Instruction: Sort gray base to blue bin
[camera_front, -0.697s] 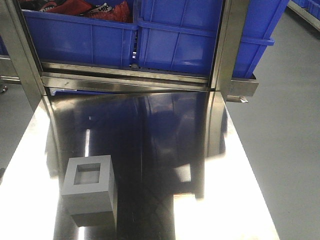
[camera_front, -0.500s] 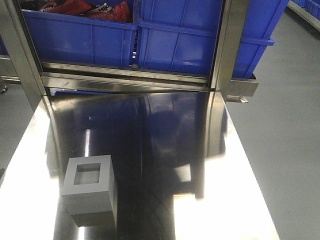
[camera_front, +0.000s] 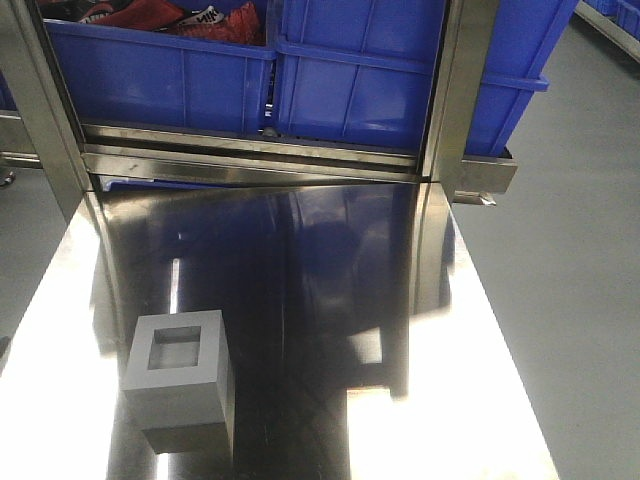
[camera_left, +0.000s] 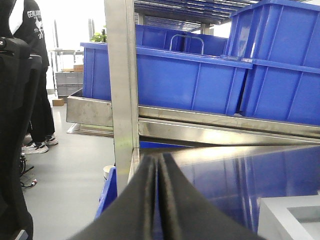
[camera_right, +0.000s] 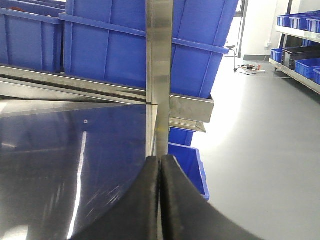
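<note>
The matte gray base (camera_front: 180, 380), a cube-like block with a square recess sunk in its top face, stands upright and alone in the lower left of the front view, on the polished steel table (camera_front: 300, 260). In the left wrist view only its pale corner shows, at the lower right edge.

The large glossy blue bin (camera_front: 350, 90) sits on the shelf across the top of the frame, beside a second bin (camera_front: 150, 80) at upper left that holds red items. I cannot tell which one is meant.

My left gripper (camera_left: 158, 170) has its black pads pressed flat together with nothing between them. My right gripper (camera_right: 160, 167) is the same, closed tight and empty. Neither shows in the front view.

I judge the block to be rigid and fairly light, with plain matte sides that should give the pads good friction. The mirror-smooth steel under it looks slippery, so a one-sided nudge could send it skating. I would open the left gripper wider than the block, come straight down, and pinch two opposite flat sides around mid-height. Failing that, I would put one pad in the recess and one on the outer wall.
</note>
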